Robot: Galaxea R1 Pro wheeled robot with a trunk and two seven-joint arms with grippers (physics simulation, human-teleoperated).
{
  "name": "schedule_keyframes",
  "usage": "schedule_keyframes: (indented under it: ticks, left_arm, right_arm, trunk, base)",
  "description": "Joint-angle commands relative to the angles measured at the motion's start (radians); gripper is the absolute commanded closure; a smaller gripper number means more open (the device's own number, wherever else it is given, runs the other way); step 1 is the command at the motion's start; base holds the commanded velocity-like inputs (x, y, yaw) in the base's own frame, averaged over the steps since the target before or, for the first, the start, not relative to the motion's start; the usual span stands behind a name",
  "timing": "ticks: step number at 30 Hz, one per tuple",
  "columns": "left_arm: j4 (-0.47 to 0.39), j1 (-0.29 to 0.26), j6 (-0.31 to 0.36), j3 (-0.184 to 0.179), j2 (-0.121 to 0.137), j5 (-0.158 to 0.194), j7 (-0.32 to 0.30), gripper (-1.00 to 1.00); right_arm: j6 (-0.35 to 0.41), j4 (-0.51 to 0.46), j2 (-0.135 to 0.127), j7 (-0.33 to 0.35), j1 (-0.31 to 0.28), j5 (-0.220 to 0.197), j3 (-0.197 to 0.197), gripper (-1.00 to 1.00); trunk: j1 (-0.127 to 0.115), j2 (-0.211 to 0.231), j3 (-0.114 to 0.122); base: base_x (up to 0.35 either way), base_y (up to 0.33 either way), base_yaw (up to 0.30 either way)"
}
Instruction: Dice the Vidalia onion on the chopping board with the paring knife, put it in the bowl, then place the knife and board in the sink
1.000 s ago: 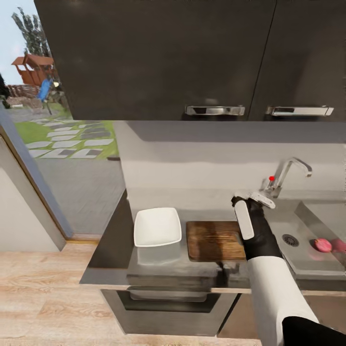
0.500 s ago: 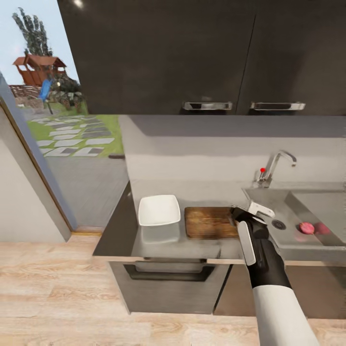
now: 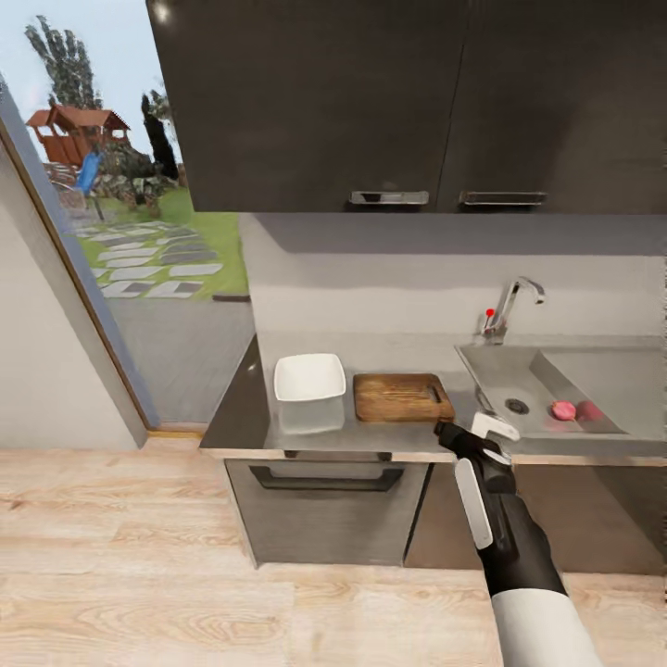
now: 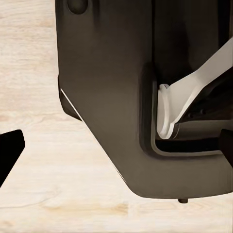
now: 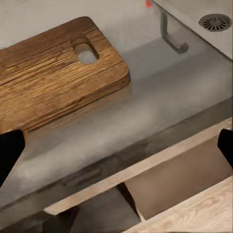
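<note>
The small pinkish-red round Vidalia onion (image 3: 562, 409) lies in the rectangular stainless steel sink (image 3: 491, 371), near the far side from the round dark drain (image 3: 517, 406), so the first step, lifting it out, is judged not yet done; a fainter pink patch just beside it looks like its reflection on the steel, so I count one onion. One dark brown wooden chopping board (image 3: 402, 397) with an oblong slot handle (image 5: 85, 50) lies flat on the smooth grey counter (image 3: 371, 431) between sink and bowl, likely placed there to serve as the cutting spot. One shallow white square bowl (image 3: 309, 378) sits just beside the board's other end, handy for receiving the dice. I cannot find the paring knife. The right gripper (image 3: 472, 434) hangs in front of the counter edge, apart from everything, its jaws spread wide and holding nothing. In the left wrist view, whether the left jaws are spread I cannot tell. One curved chrome tap (image 3: 511, 306) with a red knob stands behind the sink.
</note>
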Motion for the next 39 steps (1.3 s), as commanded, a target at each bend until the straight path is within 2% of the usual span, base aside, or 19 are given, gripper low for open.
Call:
schedule_keyframes:
  ticks: [1,4,5,6,12,18,19,21,22,23,24,26,28,32,36,39]
  left_arm:
    - [-0.002,0.0,-0.001,-0.002,0.0,-0.004,0.002,-1.0]
    - [-0.002,0.0,-0.001,-0.002,0.0,-0.004,0.002,-1.0]
    - [-0.002,0.0,-0.001,-0.002,0.001,-0.003,0.002,-1.0]
    - [-0.002,0.0,-0.001,-0.002,0.0,-0.004,0.002,-1.0]
    - [-0.002,0.0,-0.001,-0.002,0.0,-0.004,0.002,-1.0]
    - [-0.005,0.0,-0.002,-0.002,0.001,-0.003,0.002,-1.0]
    - [-0.005,0.0,-0.002,-0.002,0.001,-0.002,0.002,-1.0]
    - [-0.007,0.0,-0.002,-0.002,0.0,-0.002,0.002,-1.0]
    - [-0.008,0.0,-0.002,-0.002,0.0,-0.002,0.002,-1.0]
    - [-0.008,0.0,-0.002,-0.002,0.0,-0.002,0.002,-1.0]
    - [-0.009,0.0,-0.002,-0.002,0.0,-0.002,0.002,-1.0]
    - [-0.01,-0.001,-0.002,-0.002,0.0,-0.003,0.002,-1.0]
    - [-0.021,-0.017,-0.002,-0.002,0.002,-0.004,0.006,-1.0]
    - [-0.04,-0.035,-0.001,-0.001,0.004,-0.004,0.009,-1.0]
    - [-0.069,-0.046,-0.001,0.0,0.006,-0.005,0.011,-1.0]
    - [-0.111,-0.053,0.0,0.0,0.011,-0.005,0.011,-1.0]
  right_arm:
    - [-0.025,-0.002,0.001,0.024,0.02,0.027,0.009,-1.0]
    - [-0.058,-0.001,0.002,0.046,0.045,0.079,0.014,-1.0]
    - [-0.098,-0.001,0.004,0.084,0.081,0.118,0.017,-1.0]
    - [-0.117,-0.001,0.004,0.107,0.103,0.127,0.017,-1.0]
    - [-0.177,0.0,0.005,0.149,0.172,0.137,0.018,-1.0]
    - [-0.294,0.023,0.005,0.208,0.302,0.139,0.018,-1.0]
    - [-0.343,0.059,0.004,0.233,0.329,0.14,0.017,-1.0]
    - [-0.404,0.127,0.003,0.261,0.346,0.141,0.017,-1.0]
    - [-0.451,0.187,0.002,0.277,0.353,0.142,0.016,-1.0]
    - [-0.526,0.289,0.0,0.294,0.359,0.143,0.015,-1.0]
    - [-0.552,0.323,-0.001,0.297,0.36,0.143,0.015,-1.0]
    - [-0.653,0.454,-0.006,0.307,0.363,0.152,0.015,-1.0]
    - [-0.783,0.66,-0.028,0.319,0.364,0.217,0.015,-1.0]
    - [-0.829,0.793,-0.047,0.343,0.365,0.251,0.015,-1.0]
    - [-0.898,0.934,-0.086,0.382,0.365,0.262,0.015,-1.0]
    - [-0.977,1.046,-0.116,0.413,0.365,0.265,0.016,-1.0]
  trunk:
    - [0.0,-0.002,-0.002]
    - [0.0,-0.002,-0.002]
    - [0.0,-0.002,-0.002]
    - [0.0,-0.002,-0.002]
    - [0.0,-0.002,-0.002]
    - [0.0,-0.002,-0.002]
    - [0.0,-0.002,-0.002]
    - [0.0,-0.002,-0.002]
    - [0.0,-0.002,-0.002]
    - [0.0,-0.002,-0.002]
    - [0.0,-0.002,-0.002]
    - [0.0,-0.002,-0.002]
    - [0.0,-0.002,-0.002]
    - [0.0,-0.002,-0.002]
    - [0.0,-0.002,-0.002]
    - [0.0,-0.002,-0.002]
  base:
    - [-0.338,0.0,0.0]
    - [-0.338,0.0,0.0]
    - [-0.338,0.0,0.0]
    - [-0.338,0.0,0.0]
    - [-0.338,0.0,0.0]
    - [-0.338,0.0,0.0]
    - [-0.338,0.0,0.0]
    - [-0.338,0.0,0.0]
    - [-0.339,0.0,0.0]
    - [-0.316,0.0,0.0]
    - [-0.275,0.0,0.0]
    - [-0.145,0.0,0.0]
    - [-0.033,0.0,0.0]
    - [-0.008,0.0,0.0]
    - [-0.002,0.0,0.0]
    - [0.0,0.0,0.0]
